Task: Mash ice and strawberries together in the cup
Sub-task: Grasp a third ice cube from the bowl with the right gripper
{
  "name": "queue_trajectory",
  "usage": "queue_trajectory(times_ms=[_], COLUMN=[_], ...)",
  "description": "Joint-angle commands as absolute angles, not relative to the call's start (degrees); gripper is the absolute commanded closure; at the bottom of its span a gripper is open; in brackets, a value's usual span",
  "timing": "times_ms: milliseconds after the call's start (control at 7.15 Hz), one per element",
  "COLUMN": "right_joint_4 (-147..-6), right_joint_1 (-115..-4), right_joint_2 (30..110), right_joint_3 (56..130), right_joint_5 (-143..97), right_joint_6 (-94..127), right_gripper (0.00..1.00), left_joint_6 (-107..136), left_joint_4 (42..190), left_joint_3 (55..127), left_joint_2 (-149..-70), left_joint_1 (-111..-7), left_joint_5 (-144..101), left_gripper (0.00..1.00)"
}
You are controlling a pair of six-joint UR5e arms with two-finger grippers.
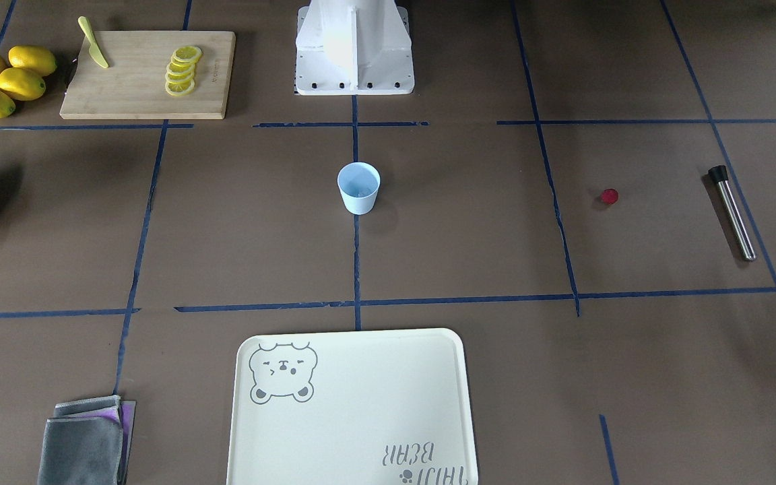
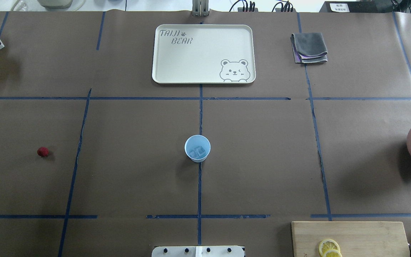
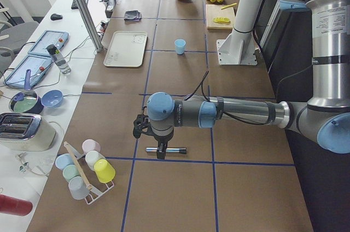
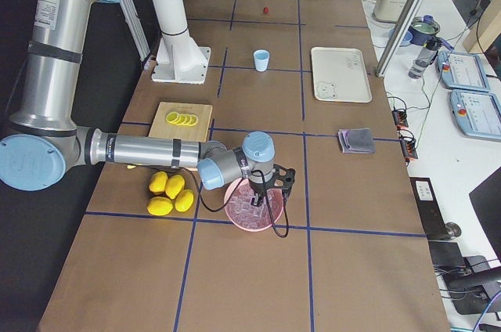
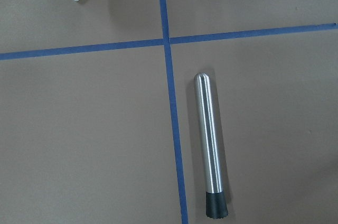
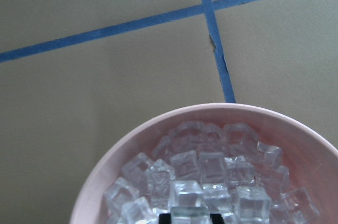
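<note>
The light blue cup (image 2: 197,148) stands upright at the table's middle with ice cubes (image 2: 198,152) in its bottom. A small dark red strawberry (image 2: 42,152) lies alone on the robot's left side. My right gripper (image 6: 190,217) is down in the pink bowl (image 6: 158,123), shut on an ice cube (image 6: 186,196) among several more cubes. My left gripper (image 3: 160,154) hovers well above the steel muddler (image 5: 210,145), which lies flat on the table. Its fingers do not show in the left wrist view, so I cannot tell whether it is open or shut.
A cream bear tray (image 2: 162,76) and a folded grey cloth (image 2: 309,47) lie on the far side. A cutting board (image 1: 145,101) holds lemon slices (image 1: 182,70) and a knife (image 1: 93,43), with whole lemons (image 1: 7,79) beside it. A cup rack (image 3: 87,169) stands past the muddler.
</note>
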State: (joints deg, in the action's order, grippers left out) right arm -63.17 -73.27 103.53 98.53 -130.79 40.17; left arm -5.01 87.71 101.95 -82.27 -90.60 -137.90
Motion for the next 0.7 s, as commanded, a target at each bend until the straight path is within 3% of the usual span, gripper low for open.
queue_trajectory(times_ms=[0, 559], right_joint_4=[-64.5, -66.8], right_joint_1=[-74.2, -65.2], right_joint_2=[106.9, 99.0], right_joint_3=[108.3, 119.4], right_joint_5=[-130.9, -133.5], right_joint_6=[40.3, 72.0], right_gripper=[1.00, 0.99], left_joint_6=[-5.0, -5.0], left_joint_4=[87.7, 87.7], left_joint_3=[102.0, 102.0], left_joint_2=[-82.3, -82.3], left_joint_1=[-90.5, -90.5], left_joint_5=[-137.9, -137.9], left_gripper=[0.00, 0.00])
